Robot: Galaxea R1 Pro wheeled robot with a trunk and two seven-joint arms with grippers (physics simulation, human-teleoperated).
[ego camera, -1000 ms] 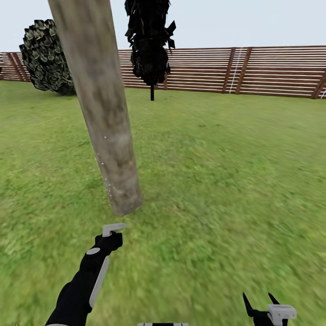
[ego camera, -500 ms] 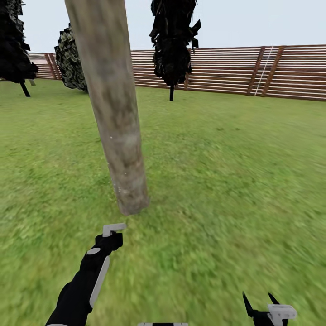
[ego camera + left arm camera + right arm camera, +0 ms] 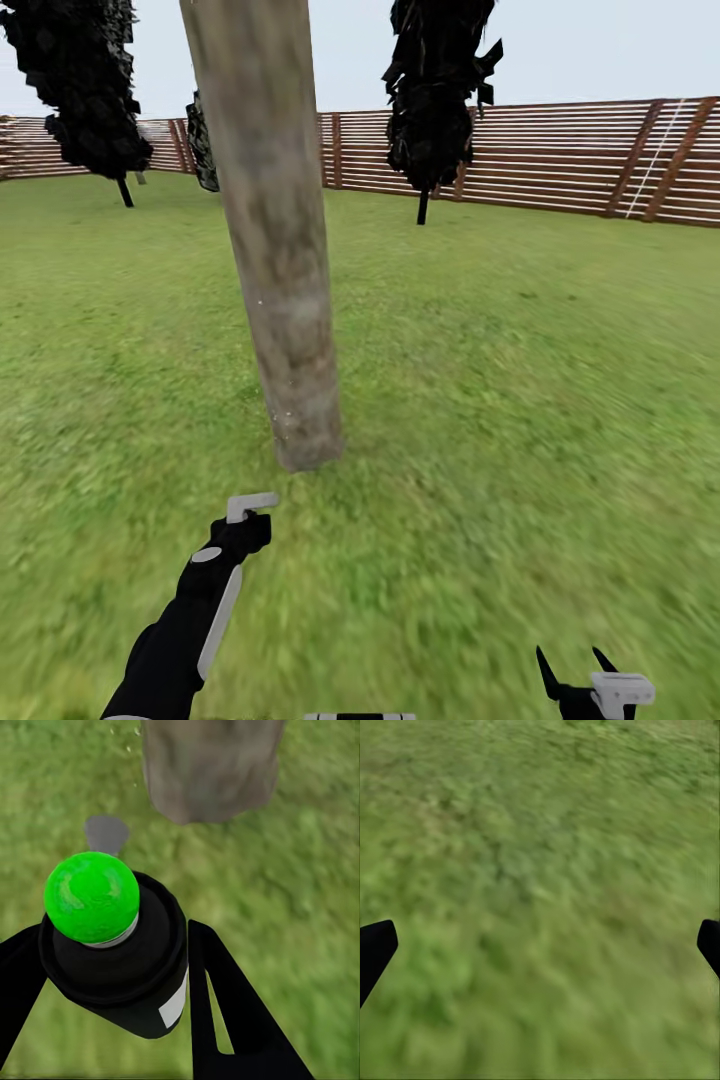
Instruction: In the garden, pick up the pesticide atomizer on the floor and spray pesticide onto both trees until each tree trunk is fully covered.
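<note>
Atomizer (image 3: 112, 945) clamped in left pincer (image 3: 112, 967), nozzle aimed at tree trunk (image 3: 285, 300) base; right pincer (image 3: 540, 937) apart, idle.

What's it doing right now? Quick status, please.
Left gripper shut on atomizer, facing trunk. Right gripper open over grass. Nothing in the way.
</note>
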